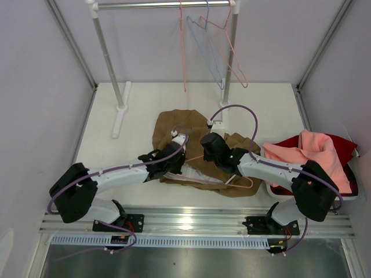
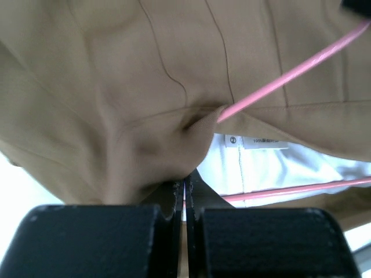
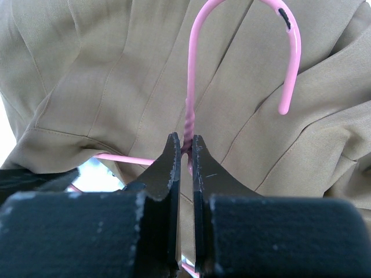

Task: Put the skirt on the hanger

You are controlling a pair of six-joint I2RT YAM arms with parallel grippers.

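Note:
The tan-brown pleated skirt lies bunched at the middle of the table, with its pale lining showing at the opening. A salmon-pink wire hanger lies on it, and one arm of the hanger runs in under the skirt's edge. My left gripper is at the skirt's near-left edge, shut on a fold of the cloth. My right gripper is over the skirt's right part. It is shut on the twisted neck of the hanger, with the hook curving away above the pleats.
A clothes rack stands at the back. Pink hangers and a light blue hanger hang from its rail. At the right a basket holds a salmon-pink cloth over a dark red cloth. Walls close in both sides.

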